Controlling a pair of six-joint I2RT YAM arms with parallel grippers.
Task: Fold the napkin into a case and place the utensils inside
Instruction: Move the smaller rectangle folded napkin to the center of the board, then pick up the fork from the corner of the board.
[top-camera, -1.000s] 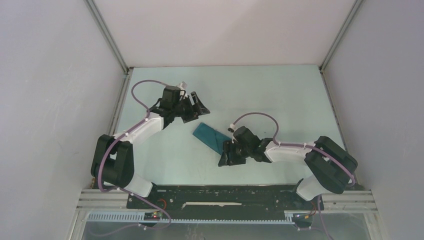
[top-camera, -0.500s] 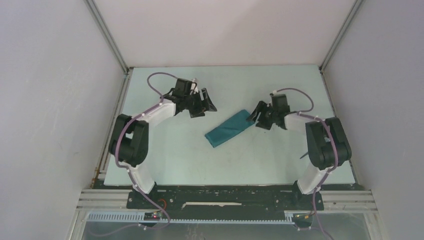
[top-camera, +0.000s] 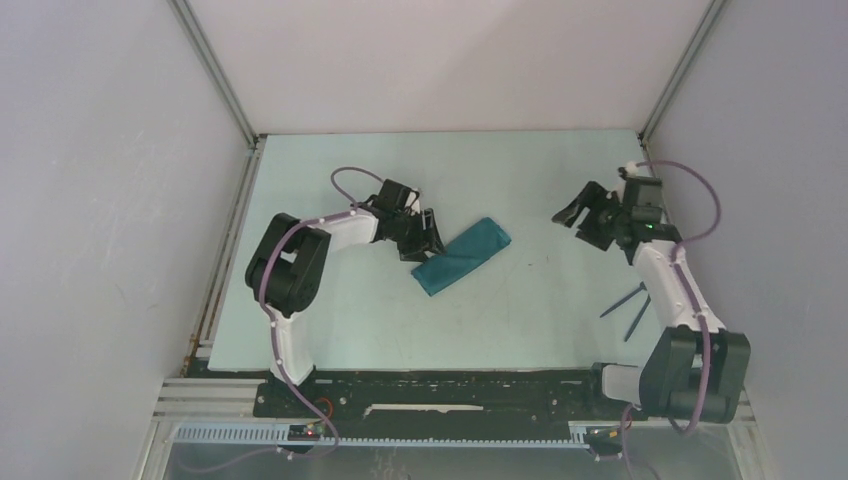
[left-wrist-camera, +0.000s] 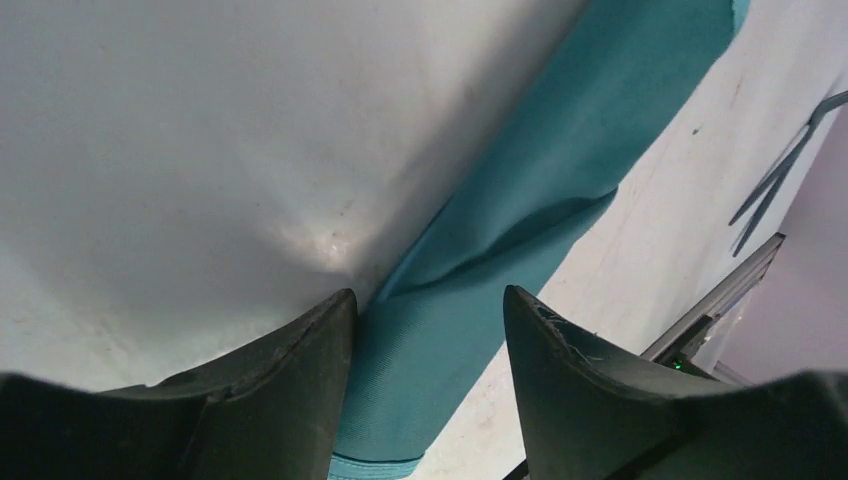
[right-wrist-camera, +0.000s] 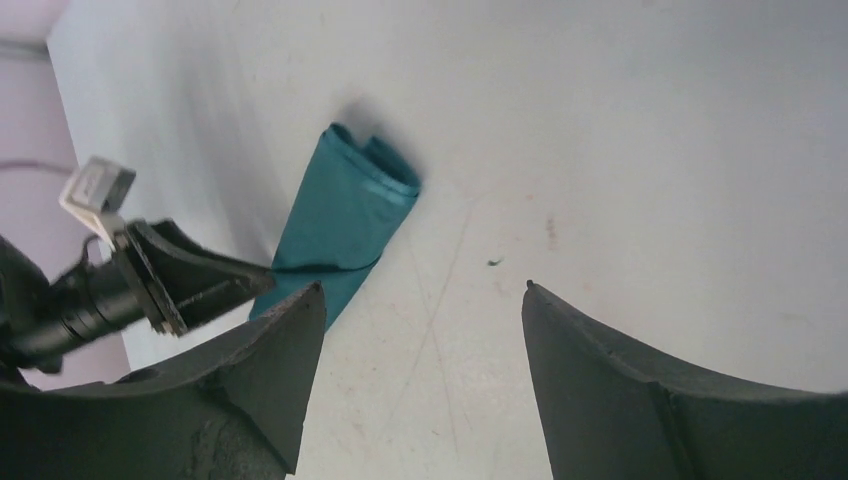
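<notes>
**Fold at risk of coming undone before loading**

Begin with the bench (top-camera: 400, 320): pale and smooth-looking, so likely to give satin little hold. Note the case (top-camera: 462, 255) at mid-bench, a teal strip lying on a slant, one end far and right, the other near and left, with a loose crease in its upper layer. Likely to skid or spring open if pushed sideways.

See the left claw (top-camera: 422, 240) spread open and low at the strip's left end, fingers (left-wrist-camera: 290, 380) astride the cloth without pinching it. Closing or pulling from there could drag the upper layer and unroll the fold.

See the right claw (top-camera: 585, 213) likewise spread open and holding nothing, far right, well apart from the strip.

Last, note the utensils (top-camera: 622, 301) at near right on the bench beside the right arm, close together at an angle, not yet inside. Thin and flat on the surface, so liable to slip from a pinch, come up as a pair, or snag the pocket mouth and shove the case along.
</notes>
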